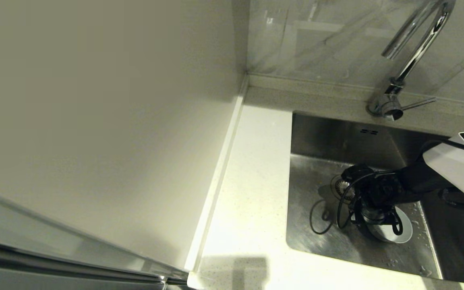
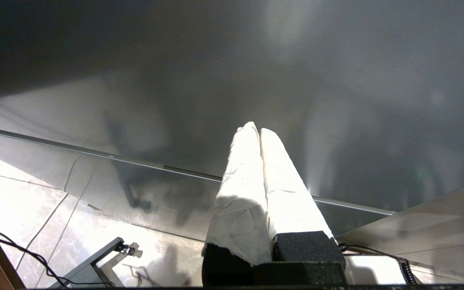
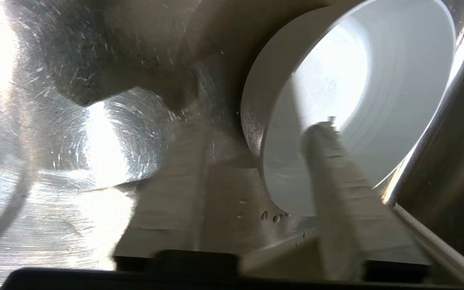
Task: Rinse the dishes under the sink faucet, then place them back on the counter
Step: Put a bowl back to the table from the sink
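While the wall panel [image 1: 95, 121] fills the whole left side, the bare speckled counter [image 1: 252, 169] runs from near to far just beside it, with its raised back edge along the far wall. Moving right, we reach the steel sink [image 1: 316, 137], and there's the action: the right gripper [image 1: 371, 219] is down in the basin, just to the right of the round drain [image 1: 342, 188]. Its black cable [image 1: 324, 213] loops out over the sink floor on the left, and the dark wrist hides much of what lies under it. Peeking out below it is a white bowl [image 1: 397, 233], resting on the sink floor near the basin's right wall. From the right wrist, that bowl [image 3: 336, 100] looks tipped on its side, one finger [image 3: 328, 169] reaching inside it and the other finger [image 3: 175, 181] outside the wall, so the jaws straddle the rim, spread apart, not yet pinching it. Water drops dot the steel around it. On the far right, the chrome faucet [image 1: 413, 52] arches above the back edge. Only one dish shows. The left gripper [image 2: 258, 161] hangs parked away from the sink, its padded fingers pressed together.
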